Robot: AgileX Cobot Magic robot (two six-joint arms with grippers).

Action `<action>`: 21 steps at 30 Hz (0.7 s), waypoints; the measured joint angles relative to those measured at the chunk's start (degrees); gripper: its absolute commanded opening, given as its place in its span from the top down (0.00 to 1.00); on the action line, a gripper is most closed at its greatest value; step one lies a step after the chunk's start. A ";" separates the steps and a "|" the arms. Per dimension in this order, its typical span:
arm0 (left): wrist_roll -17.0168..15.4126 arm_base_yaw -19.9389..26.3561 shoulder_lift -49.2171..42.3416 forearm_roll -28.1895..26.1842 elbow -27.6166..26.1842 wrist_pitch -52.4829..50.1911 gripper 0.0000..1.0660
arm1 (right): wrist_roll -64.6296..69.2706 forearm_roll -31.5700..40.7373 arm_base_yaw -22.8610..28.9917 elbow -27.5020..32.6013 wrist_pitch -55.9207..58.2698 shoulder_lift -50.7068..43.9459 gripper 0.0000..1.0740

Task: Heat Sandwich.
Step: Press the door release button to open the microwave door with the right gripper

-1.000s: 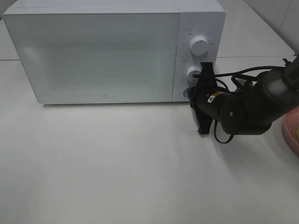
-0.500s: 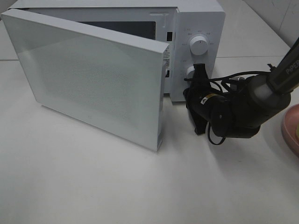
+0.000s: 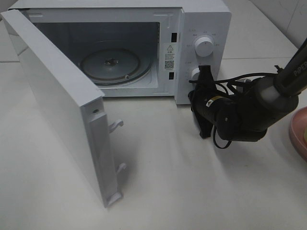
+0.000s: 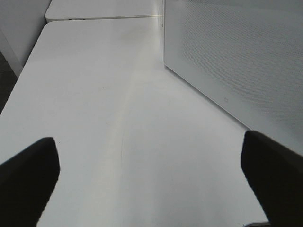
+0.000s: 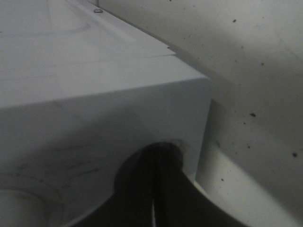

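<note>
Microwave [image 3: 206, 19] door [image 3: 53, 110] is swung wide, turntable [image 3: 112, 62] bare, so opening's done; loading, closing and starting are left. No sandwich in sight, probably on the pink plate [image 3: 300, 134] mostly cut off at the right edge. Right jaws pinched shut on nothing, tips at the microwave's lower front corner. Left jaws gape wide, empty, over the worktop [image 4: 94, 94].

The left gripper [image 4: 149, 165] showed two black fingers [image 4: 28, 179] spread wide apart, nothing between them, over a smooth white tabletop [image 4: 90, 85]; a white dotted-mesh microwave door [image 4: 236, 52] stood near one finger
</note>
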 measured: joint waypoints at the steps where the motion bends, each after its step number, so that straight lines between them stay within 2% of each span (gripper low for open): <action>1: 0.00 0.00 0.00 0.00 0.00 0.00 0.05 | 0.11 0.00 0.00 0.00 0.17 0.00 0.99; 21: 0.00 0.00 0.00 0.00 0.00 0.00 0.05 | 2.98 -0.11 -0.97 -1.72 10.31 -2.64 0.99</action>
